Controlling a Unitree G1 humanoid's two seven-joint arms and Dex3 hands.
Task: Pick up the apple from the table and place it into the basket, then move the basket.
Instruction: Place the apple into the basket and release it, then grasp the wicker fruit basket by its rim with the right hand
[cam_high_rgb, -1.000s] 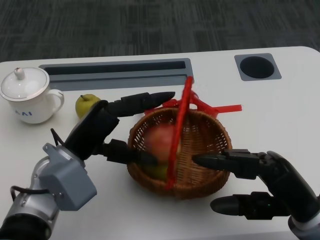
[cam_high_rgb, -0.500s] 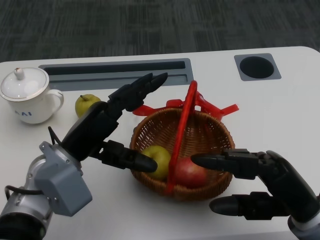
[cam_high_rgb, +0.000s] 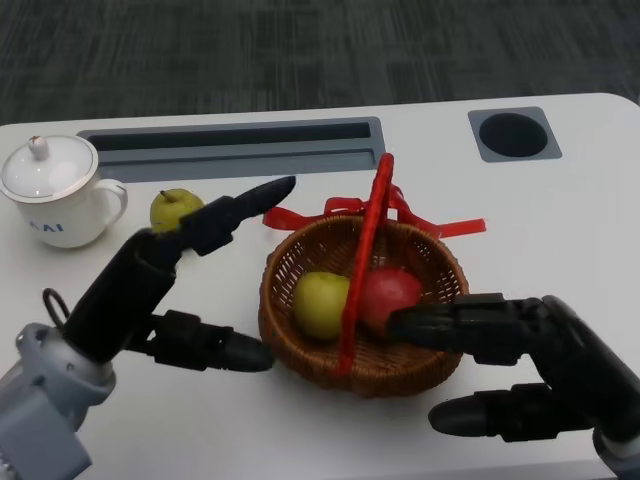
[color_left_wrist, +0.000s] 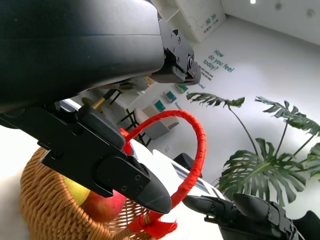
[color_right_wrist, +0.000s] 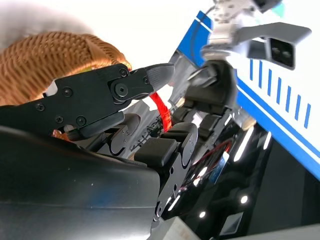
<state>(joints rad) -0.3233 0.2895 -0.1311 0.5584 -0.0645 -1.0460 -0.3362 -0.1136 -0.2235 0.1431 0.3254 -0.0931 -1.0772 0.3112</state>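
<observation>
Red apple (cam_high_rgb: 390, 293) sits in the basket (cam_high_rgb: 420, 360) beside a green one. Left hand (cam_high_rgb: 165, 275) spread wide, empty, at the basket's nine o'clock; right hand (cam_high_rgb: 500, 365) empty at four o'clock, fingertip at the rim — nearer for moving it.

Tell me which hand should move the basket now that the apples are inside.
Probably the right hand: its upper fingers already reach over the basket rim beside the red apple. The left hand is open and lies off the basket's other side, apparently clear of it.
</observation>
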